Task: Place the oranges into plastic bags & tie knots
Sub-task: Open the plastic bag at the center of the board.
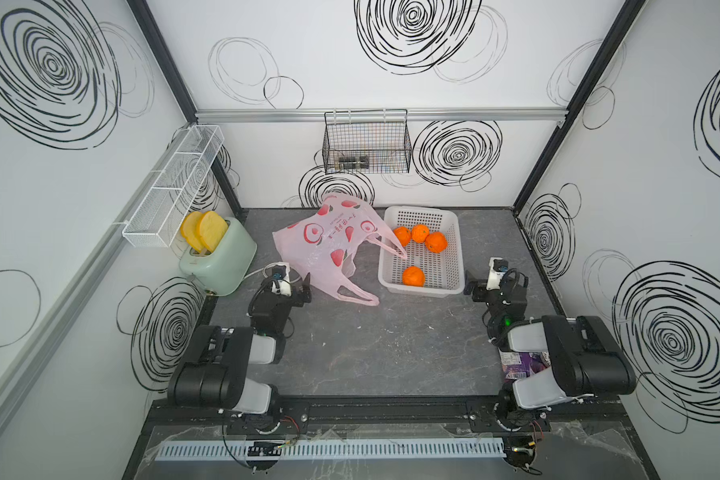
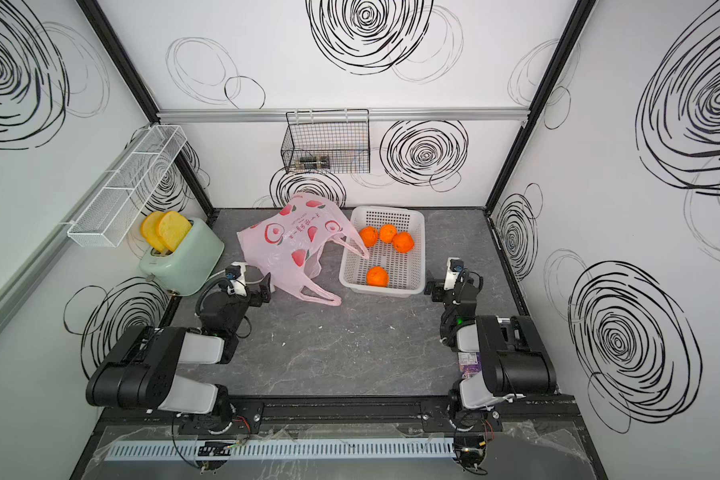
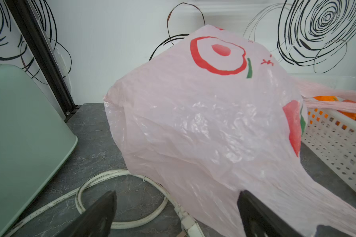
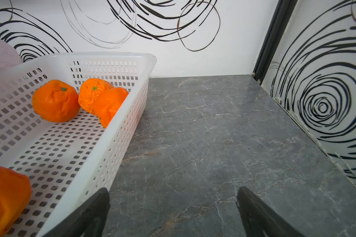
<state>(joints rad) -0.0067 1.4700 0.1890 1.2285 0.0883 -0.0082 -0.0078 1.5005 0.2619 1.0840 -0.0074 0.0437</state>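
Observation:
Several oranges (image 1: pixel 413 276) lie in a white perforated basket (image 1: pixel 420 211), three of them bunched at its far end (image 4: pixel 56 101). The pink plastic bag (image 1: pixel 329 245) printed with peaches stands puffed up left of the basket. One loop handle (image 1: pixel 391 245) drapes into the basket and another (image 1: pixel 358 297) lies loose on the table. No knots are in view. My left gripper (image 3: pixel 177 194) is open, low at the bag's near left side, with bag film by one finger. My right gripper (image 4: pixel 173 189) is open over bare table at the basket's near right corner.
A mint-green toaster (image 1: pixel 219 262) with toast slices stands at the left. Its white cable (image 3: pixel 119 205) loops on the table under my left gripper. A black wire basket (image 1: pixel 366 143) hangs on the back wall and a white mesh shelf (image 1: pixel 175 187) on the left wall. A purple packet (image 1: pixel 524 361) lies under my right arm.

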